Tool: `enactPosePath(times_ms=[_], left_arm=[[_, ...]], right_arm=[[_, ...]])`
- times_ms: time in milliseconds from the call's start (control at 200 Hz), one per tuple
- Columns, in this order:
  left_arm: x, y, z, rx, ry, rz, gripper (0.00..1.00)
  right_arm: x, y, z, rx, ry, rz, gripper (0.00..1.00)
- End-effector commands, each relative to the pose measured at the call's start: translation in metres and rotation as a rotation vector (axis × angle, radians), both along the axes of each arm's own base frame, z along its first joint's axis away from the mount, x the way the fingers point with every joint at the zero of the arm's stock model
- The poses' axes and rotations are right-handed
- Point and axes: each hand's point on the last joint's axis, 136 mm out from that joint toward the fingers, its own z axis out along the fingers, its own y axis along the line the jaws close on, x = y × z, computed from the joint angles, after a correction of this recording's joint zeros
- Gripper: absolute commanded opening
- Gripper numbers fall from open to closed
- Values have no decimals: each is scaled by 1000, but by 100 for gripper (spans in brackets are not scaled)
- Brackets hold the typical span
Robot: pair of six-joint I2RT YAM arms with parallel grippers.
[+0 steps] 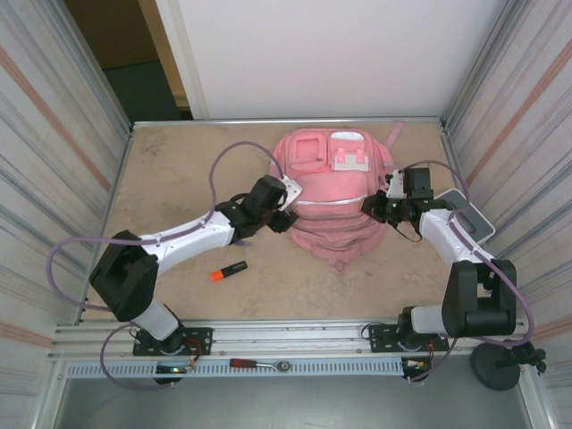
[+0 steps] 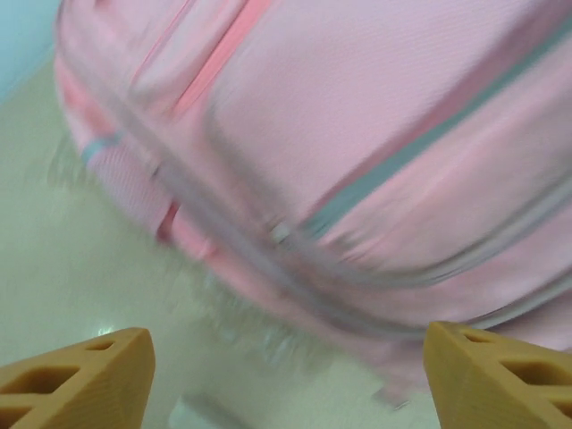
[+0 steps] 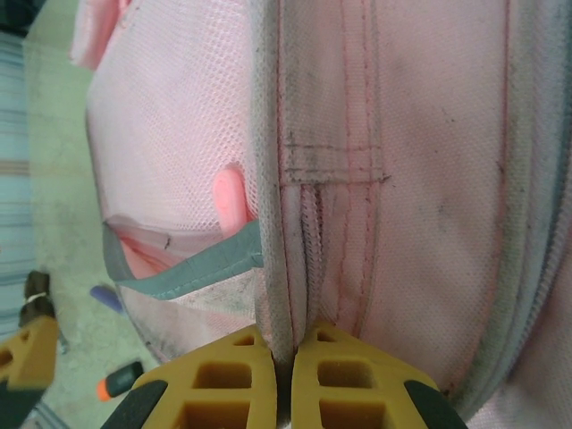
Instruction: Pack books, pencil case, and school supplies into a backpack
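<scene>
Beige tabletop, walled by ribbed metal panels, is holding everything. Nearest the arm bases, an orange-and-black marker is lying alone on the bare surface, well apart from the pink backpack. Farther back, the left gripper is hovering at the backpack's left side, its fingers spread wide with nothing between them. The right gripper is pinching a seam on the backpack's right side, fingers pressed together on the fabric. The backpack is lying flat at the table's far centre.
</scene>
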Motion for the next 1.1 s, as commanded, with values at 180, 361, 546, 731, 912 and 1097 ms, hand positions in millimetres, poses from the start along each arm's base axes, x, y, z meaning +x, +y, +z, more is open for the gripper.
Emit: enactPosePath(times_ms=[180, 361, 546, 731, 912, 1097], left_arm=[[6, -71, -4, 172, -123, -285, 83], [27, -77, 1, 187, -148, -255, 78], [29, -71, 8, 108, -113, -270, 73], [27, -66, 8, 41, -63, -298, 72], [31, -57, 4, 32, -43, -287, 69], [41, -45, 0, 32, -23, -258, 54]], right_arm=[[2, 45, 59, 124, -110, 134, 2], [-2, 49, 51, 116, -94, 152, 3], [-6, 43, 37, 70, -74, 143, 4], [-7, 39, 29, 27, -64, 142, 9], [-6, 34, 29, -31, -79, 148, 22], [-5, 12, 44, -285, -216, 130, 35]])
